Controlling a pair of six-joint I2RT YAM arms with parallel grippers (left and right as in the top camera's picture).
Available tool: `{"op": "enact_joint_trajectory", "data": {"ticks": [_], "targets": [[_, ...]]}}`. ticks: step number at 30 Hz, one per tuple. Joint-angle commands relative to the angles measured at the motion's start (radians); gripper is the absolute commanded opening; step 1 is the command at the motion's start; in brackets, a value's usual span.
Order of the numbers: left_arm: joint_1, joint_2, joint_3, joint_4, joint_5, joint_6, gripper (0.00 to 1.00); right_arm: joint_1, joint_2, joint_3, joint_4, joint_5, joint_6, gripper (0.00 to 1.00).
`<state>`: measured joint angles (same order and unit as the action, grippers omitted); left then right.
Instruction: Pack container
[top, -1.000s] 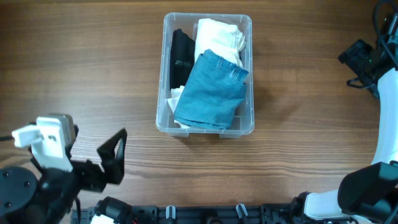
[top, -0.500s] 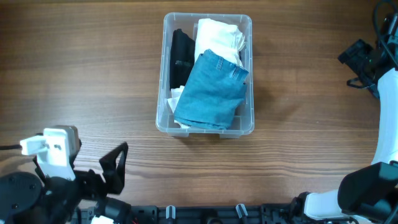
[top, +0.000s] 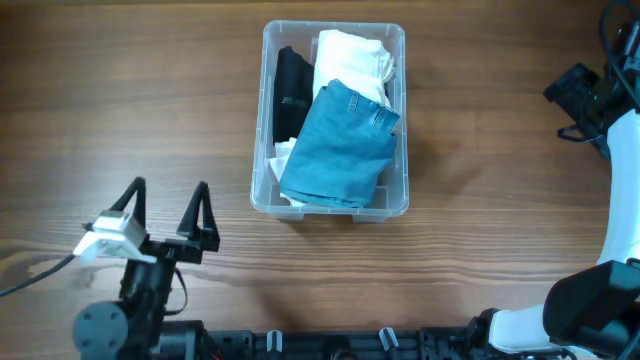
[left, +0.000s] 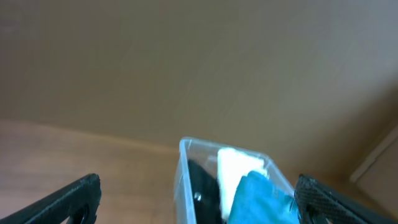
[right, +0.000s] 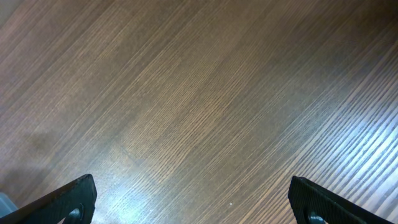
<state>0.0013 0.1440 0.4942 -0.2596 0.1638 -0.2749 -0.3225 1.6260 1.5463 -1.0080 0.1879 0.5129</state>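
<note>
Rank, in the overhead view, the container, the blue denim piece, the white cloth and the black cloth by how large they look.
1. container
2. blue denim piece
3. white cloth
4. black cloth

Overhead evenly lit, sharp; container (left: 184, 168) blurred in left wrist view; glare on table (right: 134, 180).

Container (top: 262, 190) holds denim (top: 338, 150), white cloth (top: 352, 58), black cloth (top: 291, 90); left hand (top: 169, 187) spread wide, empty.
</note>
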Motion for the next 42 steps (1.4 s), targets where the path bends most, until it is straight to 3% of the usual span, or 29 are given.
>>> {"op": "enact_joint_trajectory", "data": {"ticks": [1,9,29,34,42], "targets": [[0.007,-0.026,-0.120,0.127,0.025,0.005,1.00,0.000,0.005,-0.001,0.003,0.006,0.013,1.00],[0.008,-0.142,-0.240,0.180,0.003,0.005,1.00,0.000,0.005,-0.001,0.003,0.006,0.014,1.00],[0.039,-0.142,-0.488,0.556,-0.034,0.005,1.00,0.000,0.005,-0.001,0.003,0.006,0.013,1.00],[-0.003,-0.142,-0.489,0.528,-0.069,0.006,1.00,0.000,0.005,-0.001,0.003,0.006,0.013,1.00],[-0.017,-0.142,-0.489,0.358,-0.106,0.005,1.00,0.000,0.005,-0.001,0.003,0.006,0.013,1.00]]}}
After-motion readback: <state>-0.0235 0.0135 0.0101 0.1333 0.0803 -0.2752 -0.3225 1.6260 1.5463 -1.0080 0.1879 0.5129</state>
